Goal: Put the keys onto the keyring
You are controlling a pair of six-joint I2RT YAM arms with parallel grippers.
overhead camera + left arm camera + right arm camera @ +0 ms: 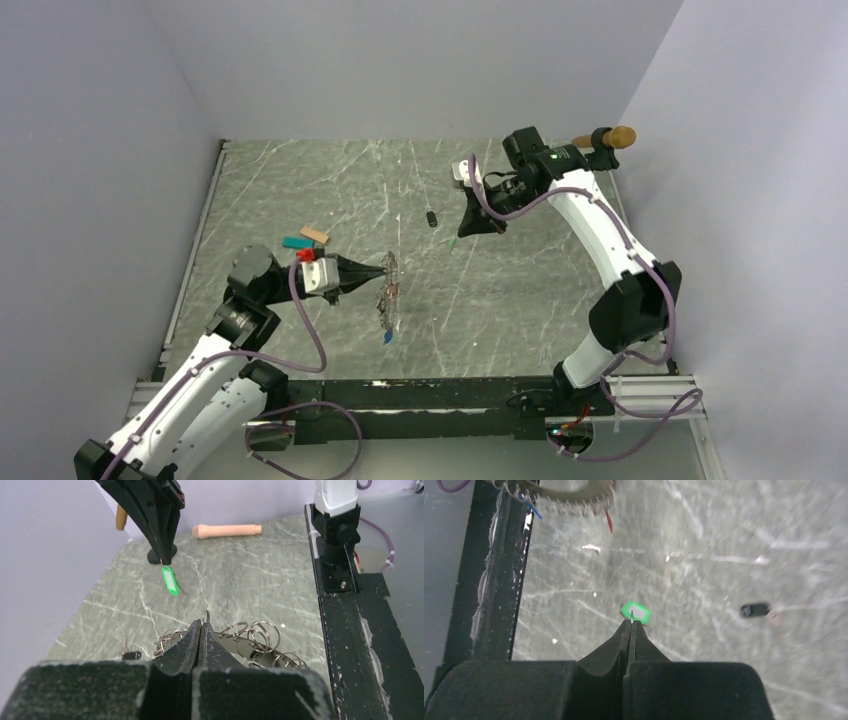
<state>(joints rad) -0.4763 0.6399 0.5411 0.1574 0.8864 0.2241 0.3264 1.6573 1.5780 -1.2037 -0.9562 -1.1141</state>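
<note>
Above the table [520,290], in the overhead view, the left gripper [381,271] is pinched onto the keyring [390,295] and holds it up on edge, probably so that its rim faces the other arm. A blue key [387,339] sits at the keyring's near end. The right gripper [459,237] hangs well apart from it.

From the left wrist, both fingers press together on one wire loop of the keyring [250,637]. Beyond, the right gripper [165,560] dangles the green key [170,581] tag-down, leaving the tag free.

From the right wrist, the right gripper [631,623] clamps only the thin wire of the green key [636,612]. The keyring [574,492] lies at the top edge, not yet reached.
</note>
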